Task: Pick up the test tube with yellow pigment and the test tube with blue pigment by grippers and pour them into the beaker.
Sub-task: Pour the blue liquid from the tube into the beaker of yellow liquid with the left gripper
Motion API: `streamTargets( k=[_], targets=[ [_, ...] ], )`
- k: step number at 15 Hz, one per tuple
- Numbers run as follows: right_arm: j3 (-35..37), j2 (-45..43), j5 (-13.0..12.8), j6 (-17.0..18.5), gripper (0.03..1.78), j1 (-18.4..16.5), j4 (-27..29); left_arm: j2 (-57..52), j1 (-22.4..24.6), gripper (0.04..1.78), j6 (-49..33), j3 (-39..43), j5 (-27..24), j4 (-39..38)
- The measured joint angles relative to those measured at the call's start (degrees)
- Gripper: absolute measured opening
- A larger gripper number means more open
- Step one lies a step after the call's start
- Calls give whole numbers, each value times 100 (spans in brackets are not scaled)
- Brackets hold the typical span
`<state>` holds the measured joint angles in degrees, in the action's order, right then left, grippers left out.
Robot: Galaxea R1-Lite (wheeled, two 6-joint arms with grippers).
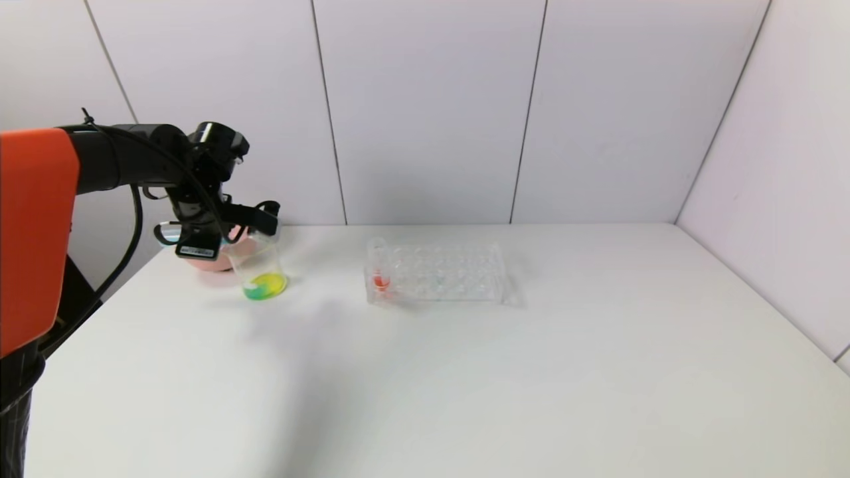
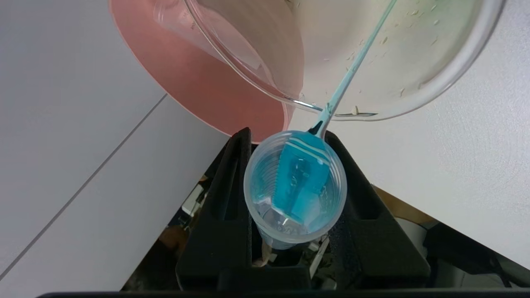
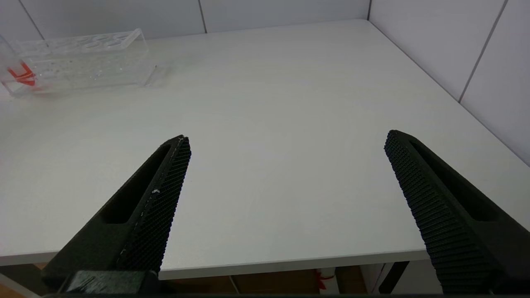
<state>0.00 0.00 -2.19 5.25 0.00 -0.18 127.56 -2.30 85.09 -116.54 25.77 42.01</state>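
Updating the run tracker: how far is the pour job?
Yellow looks done: the beaker already holds yellow liquid with green at one edge. In hand: the left gripper is shut on the blue tube, tipped at the beaker rim, with a blue stream running in. Left: finish emptying it. The right gripper is idle, open, over the table.

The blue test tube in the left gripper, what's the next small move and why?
Probably hold the tilt a moment longer. The left gripper is shut on the test tube with blue pigment, a thin blue stream runs over the beaker rim, and blue liquid remains in the tube. The beaker already holds yellow and green liquid.
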Motion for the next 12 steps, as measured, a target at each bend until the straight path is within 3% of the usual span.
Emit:
streamTargets(
  k=[12],
  targets=[
    [0,0,0,1,171,0,2,0,-105,53,219,0,289,-213]
  ],
)
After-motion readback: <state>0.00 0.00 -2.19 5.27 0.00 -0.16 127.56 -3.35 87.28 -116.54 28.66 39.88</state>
